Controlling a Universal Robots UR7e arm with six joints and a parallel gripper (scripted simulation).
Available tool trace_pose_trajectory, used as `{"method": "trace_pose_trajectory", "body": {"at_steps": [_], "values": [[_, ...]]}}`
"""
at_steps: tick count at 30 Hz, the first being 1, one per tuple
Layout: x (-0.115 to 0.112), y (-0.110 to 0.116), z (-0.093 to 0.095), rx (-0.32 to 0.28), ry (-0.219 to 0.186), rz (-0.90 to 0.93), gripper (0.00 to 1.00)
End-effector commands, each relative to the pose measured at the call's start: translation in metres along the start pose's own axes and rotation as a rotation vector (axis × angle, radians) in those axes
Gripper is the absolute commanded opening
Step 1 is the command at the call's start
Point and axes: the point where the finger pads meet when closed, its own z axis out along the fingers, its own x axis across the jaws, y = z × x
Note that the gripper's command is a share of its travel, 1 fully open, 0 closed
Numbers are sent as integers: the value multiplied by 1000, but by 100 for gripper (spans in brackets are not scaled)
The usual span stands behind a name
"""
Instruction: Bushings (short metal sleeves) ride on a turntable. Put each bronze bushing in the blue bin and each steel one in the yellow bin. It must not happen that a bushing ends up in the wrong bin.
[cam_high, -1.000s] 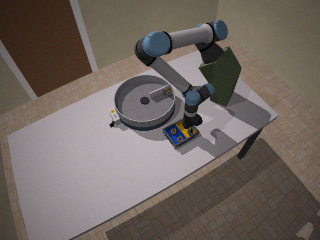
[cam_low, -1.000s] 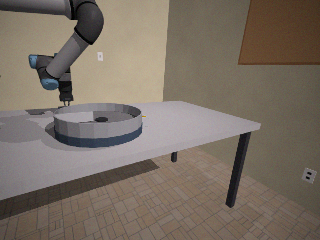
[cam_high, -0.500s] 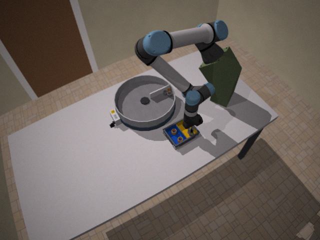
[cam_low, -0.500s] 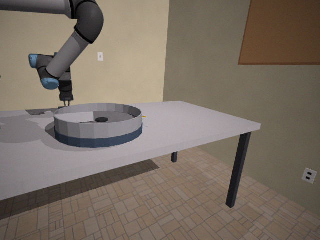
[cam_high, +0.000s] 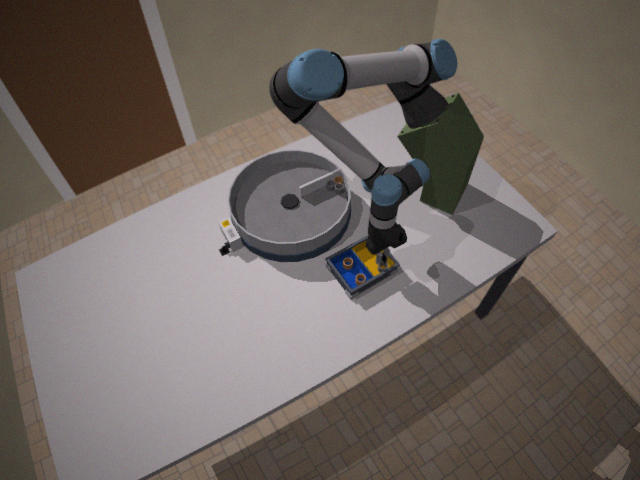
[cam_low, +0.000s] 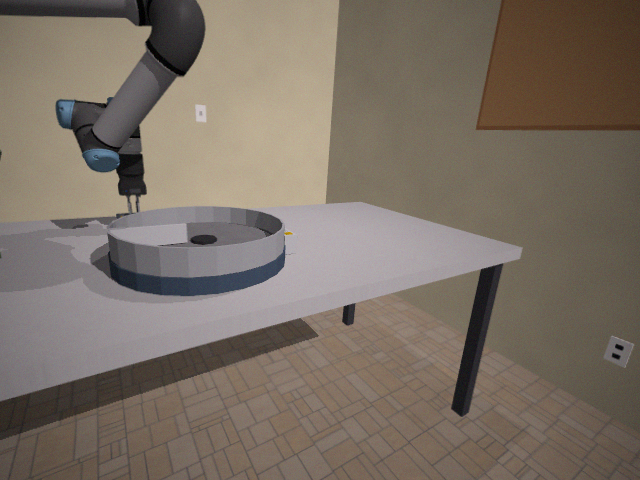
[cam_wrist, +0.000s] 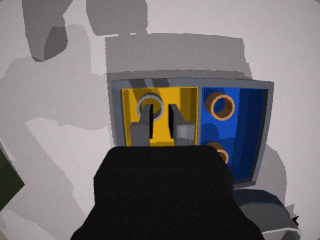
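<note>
While the blue bin holds two bronze bushings, yellow bin has a steel bushing — gripper over yellow, fingers apart.
</note>
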Motion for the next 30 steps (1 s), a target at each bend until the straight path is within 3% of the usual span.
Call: {"method": "trace_pose_trajectory", "body": {"at_steps": [1, 4, 9, 12, 16, 19, 30], "values": [[0, 0, -22, -1, -1, 1, 42], [0, 0, -22, -1, -1, 1, 42], [1, 0, -63, -1, -2, 1, 42], [1, 0, -63, -1, -2, 1, 42], [1, 0, -95, -1, -2, 1, 42], [1, 0, -103, -1, -2, 1, 42], [1, 0, -102, 0, 0, 0, 42]]}}
